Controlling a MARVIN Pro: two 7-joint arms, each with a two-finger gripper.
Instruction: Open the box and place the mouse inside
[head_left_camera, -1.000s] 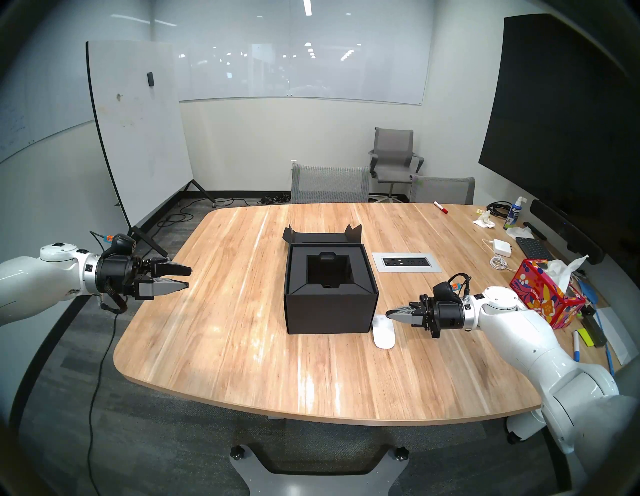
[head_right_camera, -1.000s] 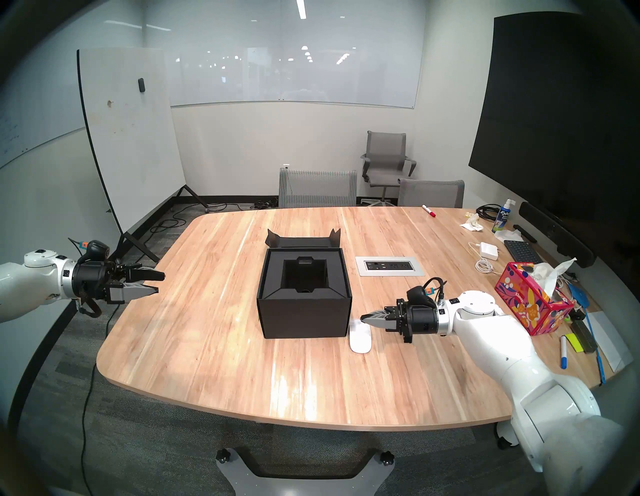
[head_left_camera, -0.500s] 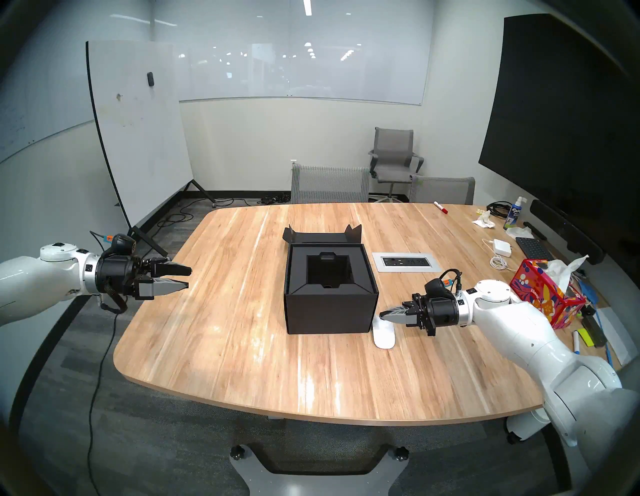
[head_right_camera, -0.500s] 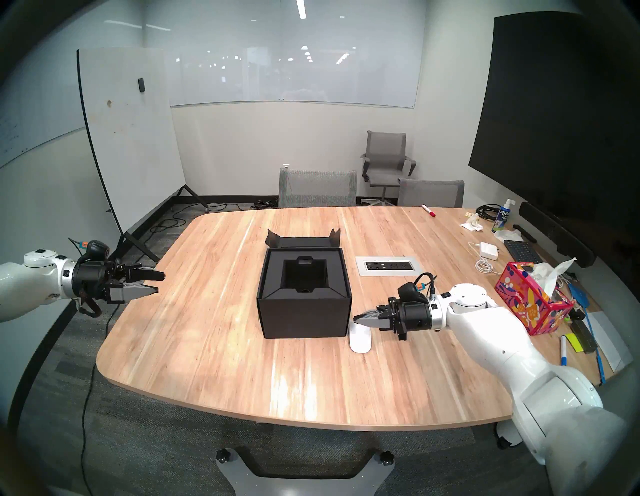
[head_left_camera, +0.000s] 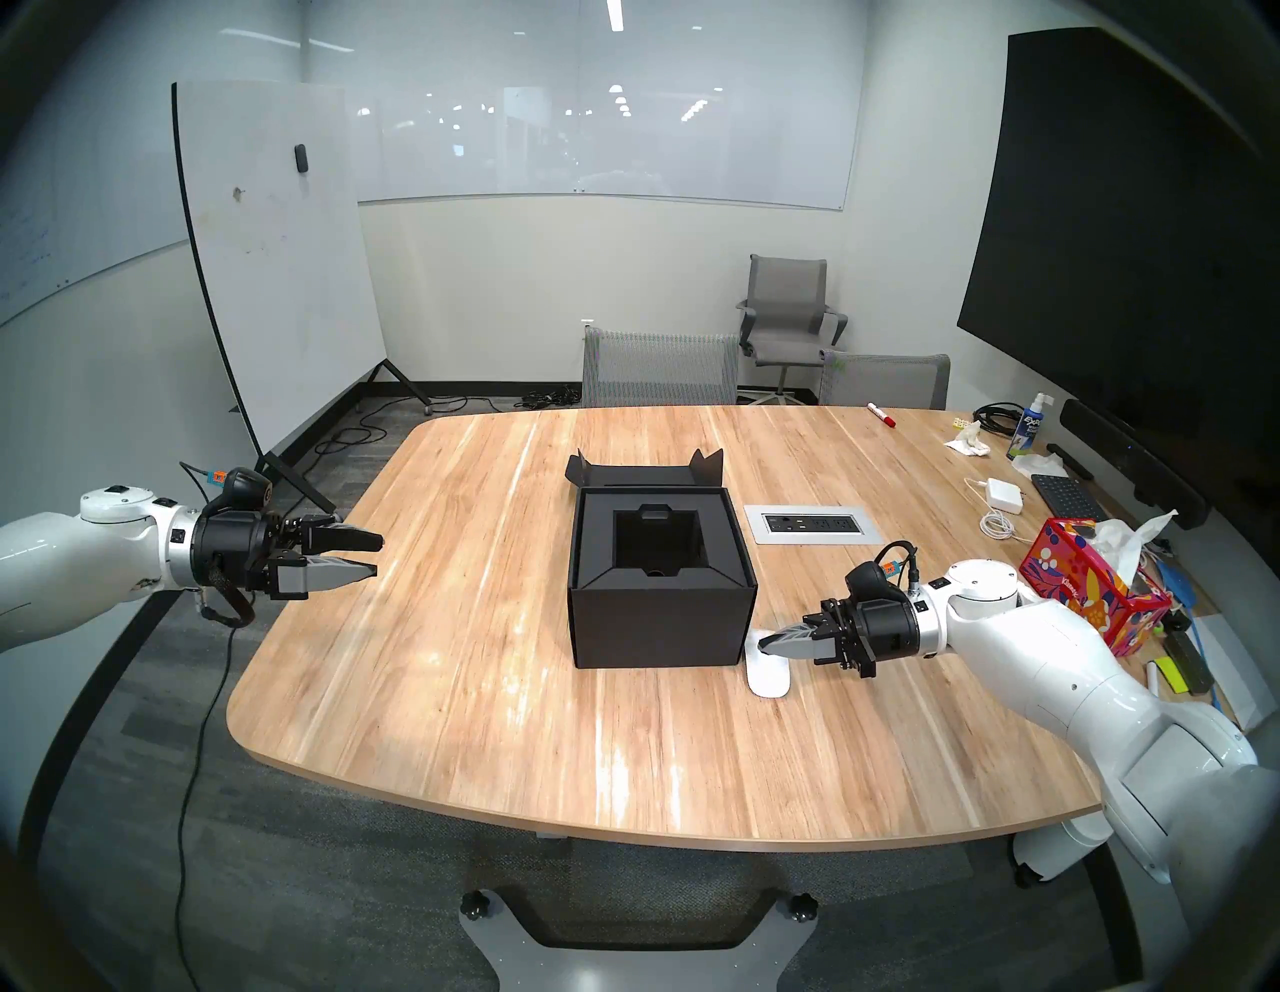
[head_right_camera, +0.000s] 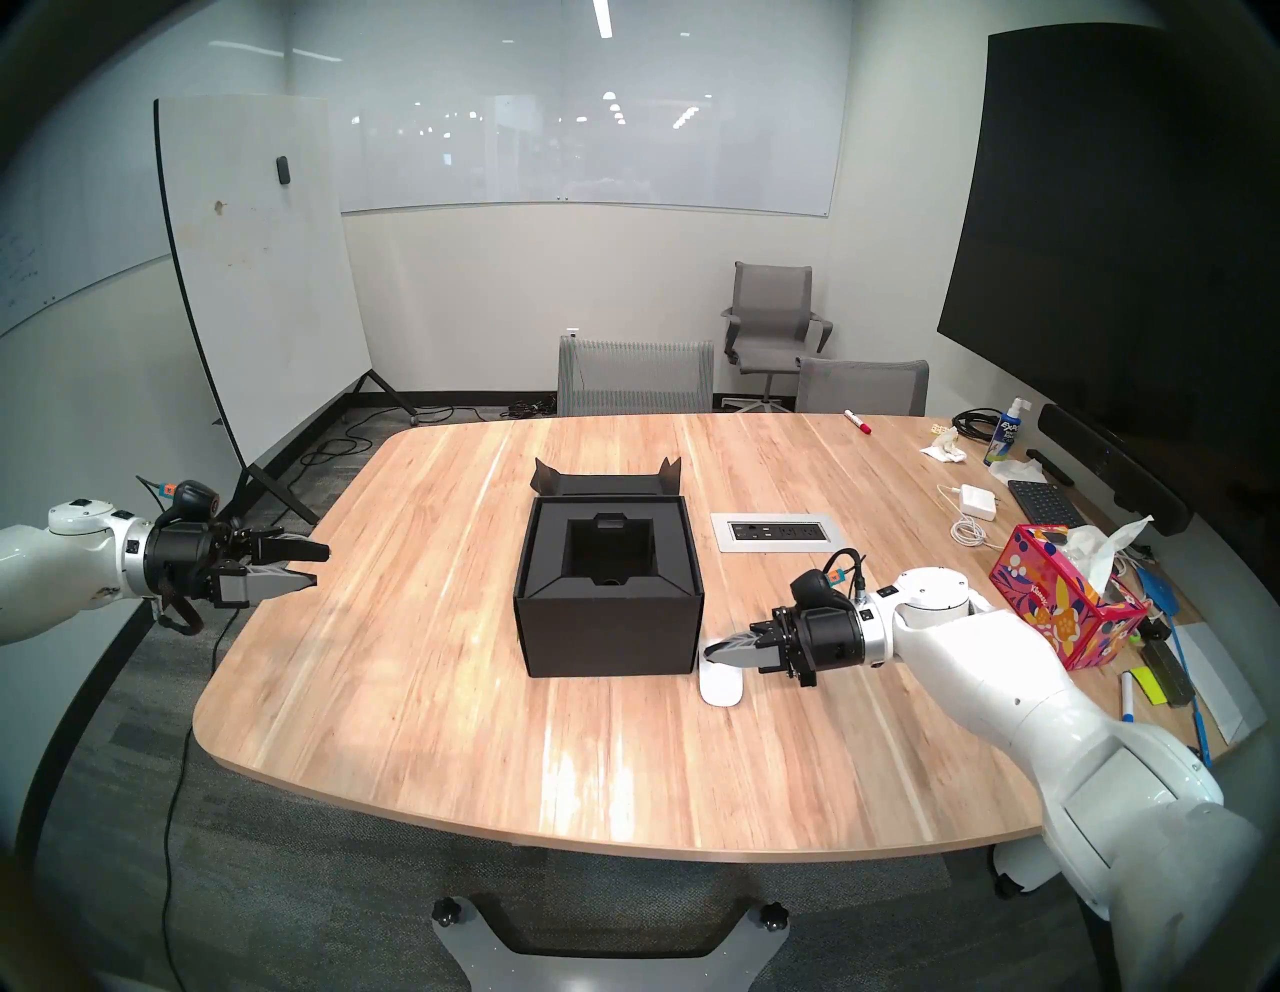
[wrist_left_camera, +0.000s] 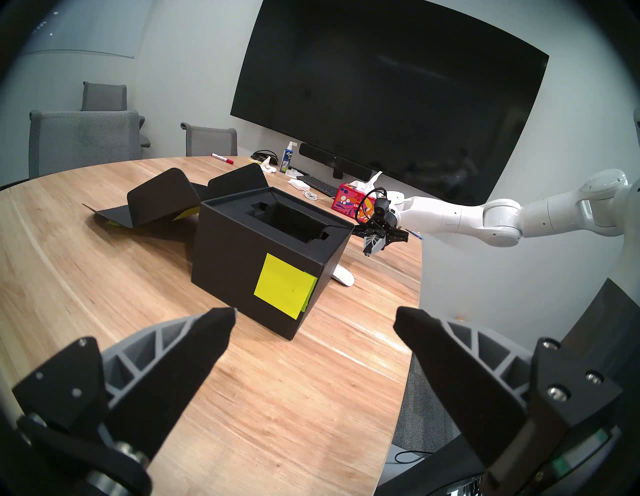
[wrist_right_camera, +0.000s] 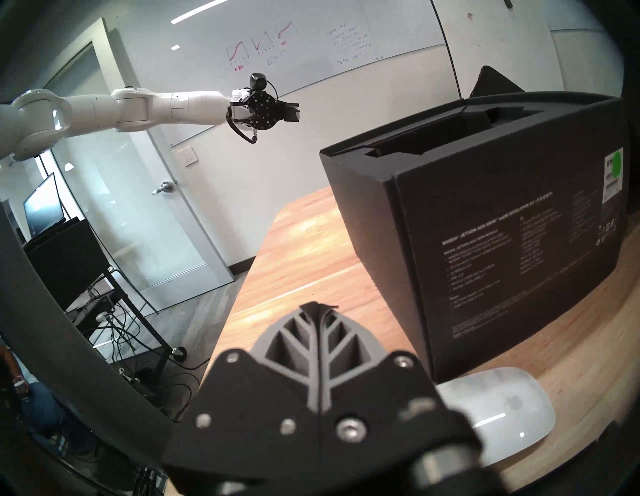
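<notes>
Matte black cardboard box (head_left_camera: 661, 609), lid open, on wooden table (head_left_camera: 429, 679).
Glossy white oval mouse (head_left_camera: 767, 675) beside box; right gripper (head_left_camera: 764, 645) pinched empty above it; left gripper (head_left_camera: 377, 554) wide; box print unreadable.

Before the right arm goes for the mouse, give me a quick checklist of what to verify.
1. Box lid open: ok, flap folded back.
2. Box cavity free: cannot tell, its floor is dark.
3. Mouse reachable: ok, flat on the table beside the box.
4. Right claw ready to grasp: not ok, shut above the mouse.
5. Left claw out of the way: ok, open, at the table's left edge.
</notes>
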